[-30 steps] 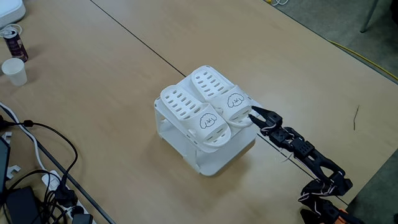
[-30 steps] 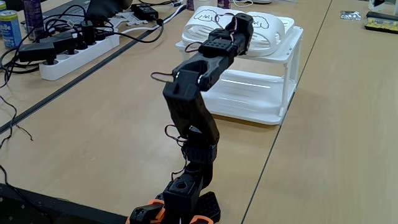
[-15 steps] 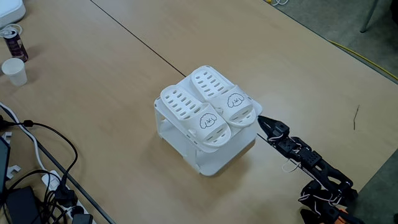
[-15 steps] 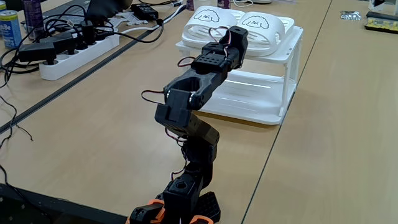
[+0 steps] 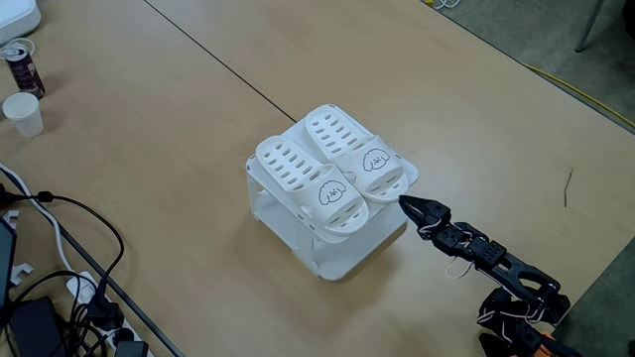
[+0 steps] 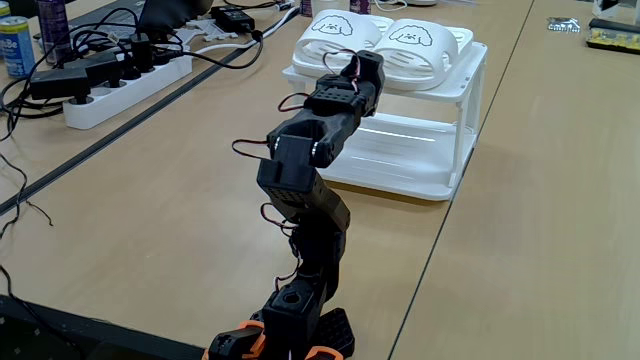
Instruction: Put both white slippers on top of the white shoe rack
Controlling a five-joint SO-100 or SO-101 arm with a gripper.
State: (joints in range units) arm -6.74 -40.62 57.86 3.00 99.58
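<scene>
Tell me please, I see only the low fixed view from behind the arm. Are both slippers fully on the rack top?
Observer: Yes. In the high fixed view both white slippers lie side by side on top of the white shoe rack, toes towards the arm.
Operator: Is the gripper holding anything?
Observer: No. From above, the gripper's tip is right at the toe of one slipper, beside the rack's near corner, with nothing between its fingers.
Operator: Is anything else on the table near the rack?
Observer: Not near. A paper cup and a can stand far off at the table's left edge.
</scene>
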